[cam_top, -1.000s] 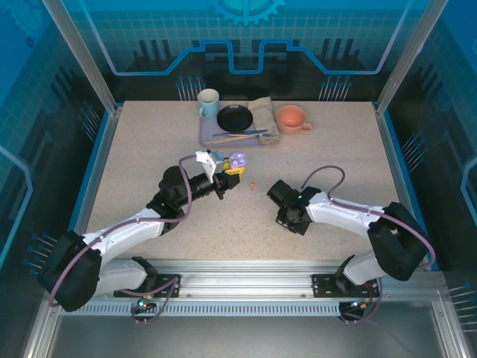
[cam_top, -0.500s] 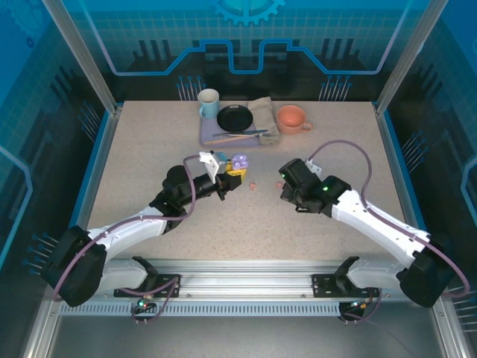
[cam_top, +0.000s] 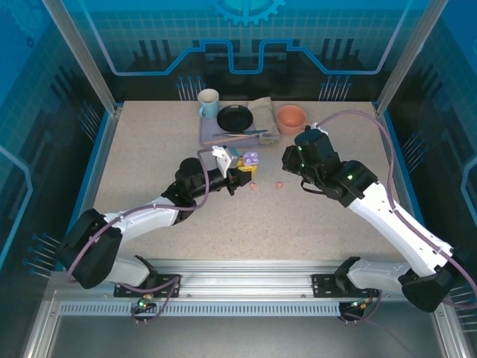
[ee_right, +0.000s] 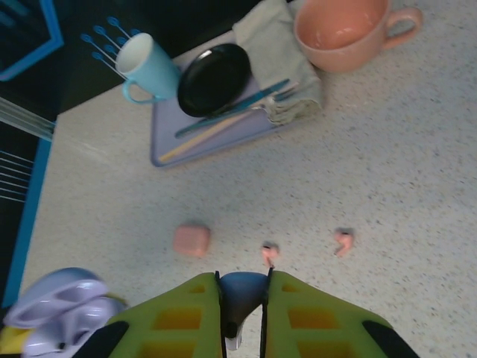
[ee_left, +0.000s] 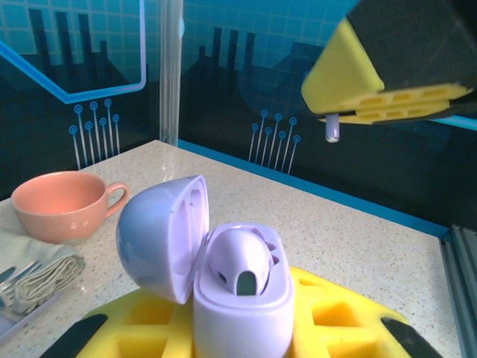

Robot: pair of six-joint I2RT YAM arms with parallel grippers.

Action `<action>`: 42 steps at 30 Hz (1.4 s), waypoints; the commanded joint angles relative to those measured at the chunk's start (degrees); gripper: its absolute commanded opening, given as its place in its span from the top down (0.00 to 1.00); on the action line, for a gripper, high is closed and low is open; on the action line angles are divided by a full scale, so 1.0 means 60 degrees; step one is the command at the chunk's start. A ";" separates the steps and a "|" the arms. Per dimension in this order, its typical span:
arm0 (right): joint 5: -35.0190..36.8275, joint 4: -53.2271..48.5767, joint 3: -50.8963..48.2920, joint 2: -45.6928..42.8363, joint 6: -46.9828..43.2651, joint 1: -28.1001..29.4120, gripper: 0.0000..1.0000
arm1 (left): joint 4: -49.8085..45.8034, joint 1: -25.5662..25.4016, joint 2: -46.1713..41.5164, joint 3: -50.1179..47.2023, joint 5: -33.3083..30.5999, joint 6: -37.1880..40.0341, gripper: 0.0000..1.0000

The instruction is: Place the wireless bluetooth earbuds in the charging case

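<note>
At the far side stand two cups, a blue mug (cam_top: pixel 209 102) and a salmon cup (cam_top: pixel 291 118), with one black plate (cam_top: pixel 235 118), one folded cloth (cam_top: pixel 265 112), one lilac tray (cam_top: pixel 210 130) and two slim utensils (ee_right: pixel 231 108). Nearer are two cases, the purple case (ee_left: pixel 238 302) and the pink case (ee_right: pixel 191 240), two pink earbuds (ee_right: pixel 269 253) and two purple earbuds (ee_left: pixel 238 262).

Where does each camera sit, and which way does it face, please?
Top external: above and behind, looking down on the table; left arm and right arm show.
Left wrist: low, looking level at the open lilac case in the left gripper.
Right wrist: looking down at the table, lilac earbud in the right gripper.
Wrist views share the case and salmon cup.
</note>
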 commanded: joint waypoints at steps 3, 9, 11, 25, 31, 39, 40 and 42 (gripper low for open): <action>-0.0663 0.0559 0.0493 0.0371 -0.0084 -0.0089 0.85 | 0.0481 -0.0174 0.0441 0.0684 0.0361 0.0085 1.00; -0.1104 0.0961 0.0474 0.0558 0.0146 -0.0047 0.85 | 0.0557 -0.0222 0.0749 0.0953 0.0389 0.0099 1.00; -0.1184 0.1021 0.0495 0.0646 0.0196 0.0002 0.85 | 0.0569 -0.0248 0.0814 0.1013 0.0392 0.0099 1.00; -0.1254 0.1248 0.0608 0.1029 0.0322 0.0450 0.87 | 0.0698 -0.0307 0.1039 0.1265 0.0372 0.0098 1.00; -0.1278 0.1209 0.0494 0.1102 0.0337 0.0540 0.87 | 0.0703 -0.0321 0.1037 0.1286 0.0343 0.0116 1.00; -0.1266 0.1132 0.0392 0.1261 0.0207 0.0657 0.88 | 0.0701 -0.0309 0.0980 0.1294 0.0274 0.0127 1.00; -0.1240 0.1124 0.0364 0.1252 0.0198 0.0677 0.88 | 0.0713 -0.0322 0.0981 0.1297 0.0273 0.0129 1.00; -0.1241 0.1111 0.0340 0.1252 0.0094 0.0694 0.89 | 0.0714 -0.0321 0.0968 0.1293 0.0267 0.0143 1.00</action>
